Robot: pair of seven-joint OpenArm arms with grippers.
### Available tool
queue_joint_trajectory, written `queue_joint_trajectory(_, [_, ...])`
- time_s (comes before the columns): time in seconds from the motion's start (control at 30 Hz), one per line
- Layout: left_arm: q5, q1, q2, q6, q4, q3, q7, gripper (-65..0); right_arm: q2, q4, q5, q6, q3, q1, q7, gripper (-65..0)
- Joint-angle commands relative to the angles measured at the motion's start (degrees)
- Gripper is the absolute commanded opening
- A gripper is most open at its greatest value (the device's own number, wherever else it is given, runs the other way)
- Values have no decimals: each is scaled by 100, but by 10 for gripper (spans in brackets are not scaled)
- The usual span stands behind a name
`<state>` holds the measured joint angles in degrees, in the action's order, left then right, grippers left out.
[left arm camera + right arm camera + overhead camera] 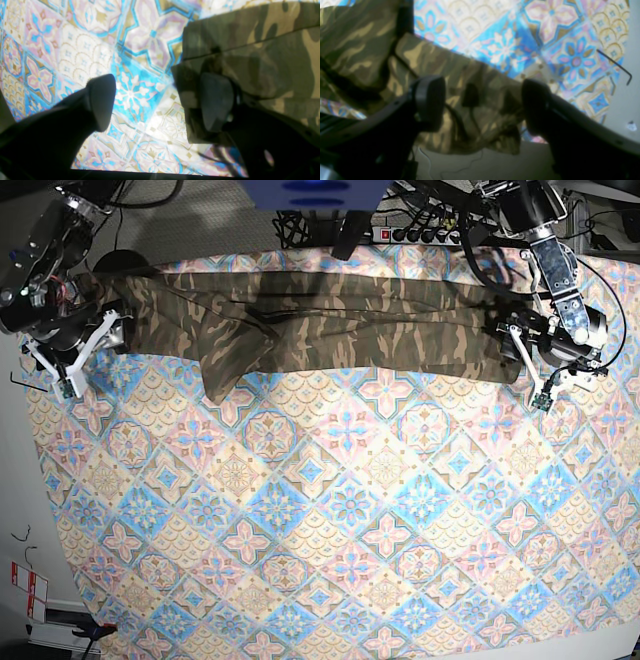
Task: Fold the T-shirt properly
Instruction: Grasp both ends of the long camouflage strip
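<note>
The camouflage T-shirt (320, 325) lies as a long narrow band across the far side of the tile-patterned tablecloth (350, 510), with a sleeve flap hanging toward me at its left. My left gripper (535, 368) stands open at the band's right end. In the left wrist view, one finger of the left gripper (160, 102) is over the T-shirt's corner (250, 50) and the other over bare cloth. My right gripper (85, 350) is open at the band's left end. In the right wrist view, the rumpled T-shirt (475, 100) lies below the gap of the right gripper (482, 105).
A thin bent metal key (617, 66) lies at the tablecloth's edge beside the right gripper. A power strip (420, 232) and cables sit behind the table's far edge. A red-and-white card (25, 585) lies on the floor at the left.
</note>
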<state>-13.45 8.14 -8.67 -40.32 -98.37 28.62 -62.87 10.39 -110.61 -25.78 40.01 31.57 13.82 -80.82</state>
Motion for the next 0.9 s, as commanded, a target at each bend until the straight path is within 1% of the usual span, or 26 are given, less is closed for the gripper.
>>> queue_joint_trajectory(0.0, [-4, -63, -61, 32, -111, 17, 32, -131, 90, -82, -55, -1, 38, -15, 82, -182])
queue_joint_trajectory(0.1, [22, -36, -61, 32, -111, 35, 32, -131, 90, -82, -29, -1, 38, -15, 82, -182])
queue_joint_trajectory(0.17, [31, -19, -78, 32, -111, 52, 32, -131, 90, -82, 174, -1, 12, -15, 82, -182])
queue_joint_trajectory(0.3, [40, 122, -96, 32, 153, 26, 76, -131, 73, -82, 1123, -1, 3, -59, 82, -182])
queue_joint_trajectory(0.4, [84, 87, -96, 32, 646, 26, 103, -131, 64, -82, 1607, -1, -6, -59, 82, -182])
queue_joint_trajectory(0.53, [629, -54, -122, 32, 1437, 17, 375, -131, 64, -82, 1703, -1, 3, -51, 82, -182])
queue_joint_trajectory(0.6, [840, -71, -228, 32, 1700, -1, 410, -131, 64, -82, 1703, -1, 21, -42, 82, -182])
queue_joint_trajectory(0.77, [1728, -54, -448, 32, 2166, -757, 366, -131, 82, -73, 1747, -1, 30, -15, 82, -182])
queue_joint_trajectory(0.83, [2000, -36, -448, 32, 2289, -1038, 357, -131, 64, -73, 1993, -1, 3, -15, 82, -182])
queue_joint_trajectory(0.87, [2132, -27, -448, 32, 2333, -1161, 357, -131, 55, -73, 2240, -1, -6, -15, 82, -182])
